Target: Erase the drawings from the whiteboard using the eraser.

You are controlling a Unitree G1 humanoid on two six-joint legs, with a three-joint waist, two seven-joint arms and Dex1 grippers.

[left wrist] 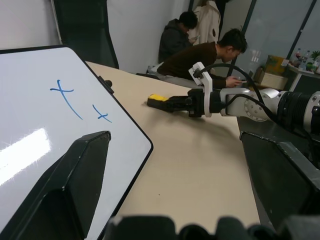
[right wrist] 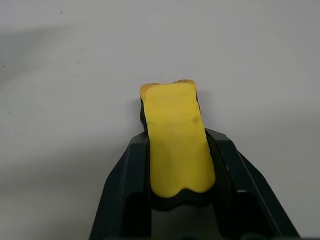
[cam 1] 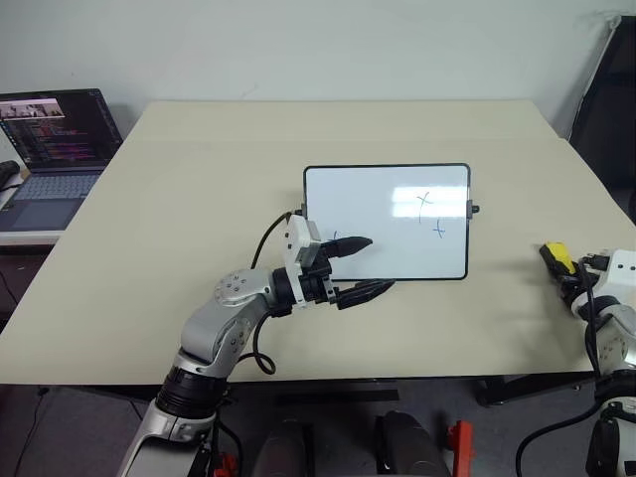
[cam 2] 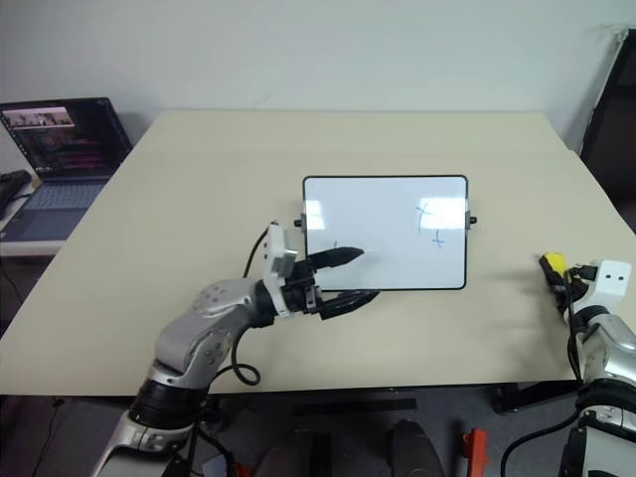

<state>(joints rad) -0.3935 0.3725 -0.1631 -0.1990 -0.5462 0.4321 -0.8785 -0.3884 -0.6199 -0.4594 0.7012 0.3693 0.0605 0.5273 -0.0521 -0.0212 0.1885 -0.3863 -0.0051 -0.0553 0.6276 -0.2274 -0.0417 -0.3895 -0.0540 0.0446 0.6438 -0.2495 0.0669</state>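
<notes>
Two pincers at work on a beige worktop (cam 1: 179,258). The right pincer (right wrist: 177,150) is clamped on the eraser (right wrist: 176,137), yellow top up, near the worktop's right edge and well apart from the whiteboard (cam 1: 388,224). The left pincer (cam 1: 360,266) spreads wide over the board's lower left corner, one finger above the glossy face, one off its near edge. The drawings (cam 1: 429,214), blue crosses, remain on the board's right and left parts. Risks, as judged: the unheld board may slide under wiping pressure; a shallow grip could let the eraser twist.
</notes>
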